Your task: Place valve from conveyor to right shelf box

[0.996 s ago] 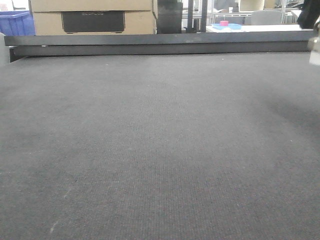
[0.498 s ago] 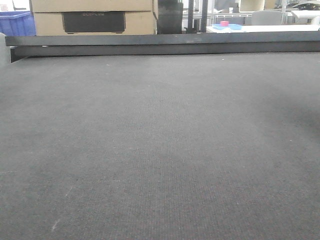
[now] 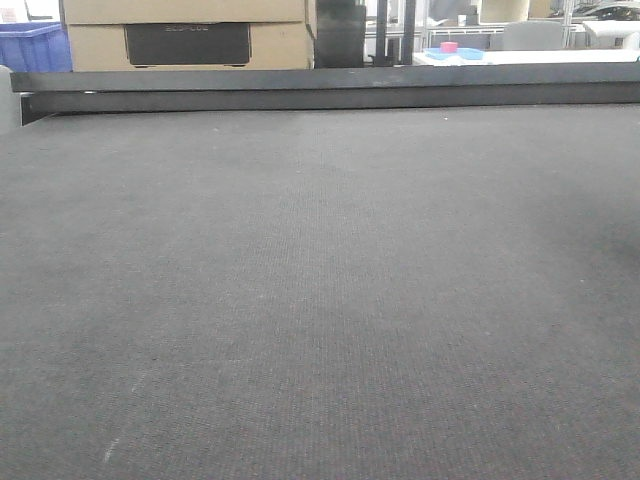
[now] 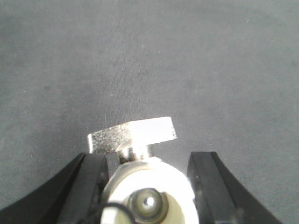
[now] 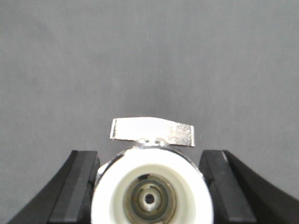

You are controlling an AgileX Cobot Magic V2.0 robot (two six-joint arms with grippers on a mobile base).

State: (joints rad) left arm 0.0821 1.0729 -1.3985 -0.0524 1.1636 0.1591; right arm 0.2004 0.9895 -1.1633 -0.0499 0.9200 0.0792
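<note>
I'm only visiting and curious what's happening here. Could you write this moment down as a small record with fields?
Surface: wide dark grey belt, with no loose valve on it in the front view
Left: left gripper closed on a valve, white end facing the camera
Right: right gripper closed on a second valve that looks the same
Below both: the belt
Background: cardboard boxes and a blue bin beyond the far rail
Shelf box: not in view

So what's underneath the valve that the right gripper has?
Only bare grey conveyor belt shows past the valve. The patch directly beneath is covered by its white end and the fingers.
</note>
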